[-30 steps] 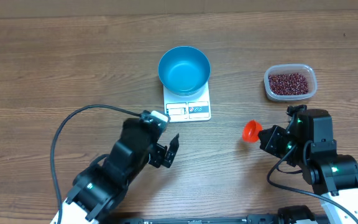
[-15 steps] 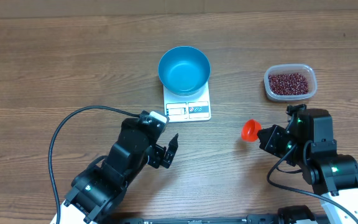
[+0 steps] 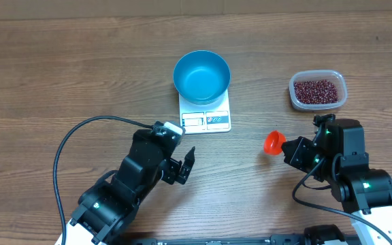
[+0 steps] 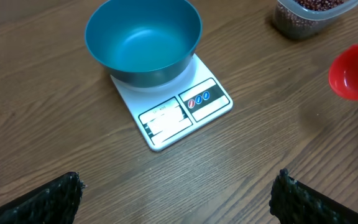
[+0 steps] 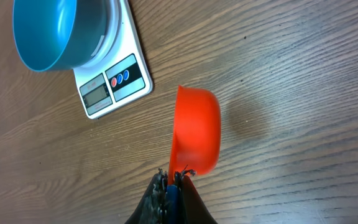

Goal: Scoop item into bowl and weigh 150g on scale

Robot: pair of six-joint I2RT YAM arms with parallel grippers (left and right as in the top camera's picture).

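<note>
The blue bowl (image 3: 201, 76) stands on the white scale (image 3: 207, 120) at the table's middle back, and its inside looks bare (image 4: 143, 38). The dark red beans (image 3: 316, 90) fill a clear tub at the right. My right gripper (image 3: 289, 149) is shut on the blue handle of a red scoop (image 3: 273, 142), whose cup (image 5: 196, 130) hangs over bare wood, to the right of the scale (image 5: 113, 81). My left gripper (image 3: 186, 167) stands open in front of the scale with nothing between its fingertips (image 4: 67, 190).
The clear tub (image 3: 318, 90) sits behind my right arm. A black cable (image 3: 80, 133) loops over the table to the left of my left arm. Bare wood lies between the two grippers and along the left side.
</note>
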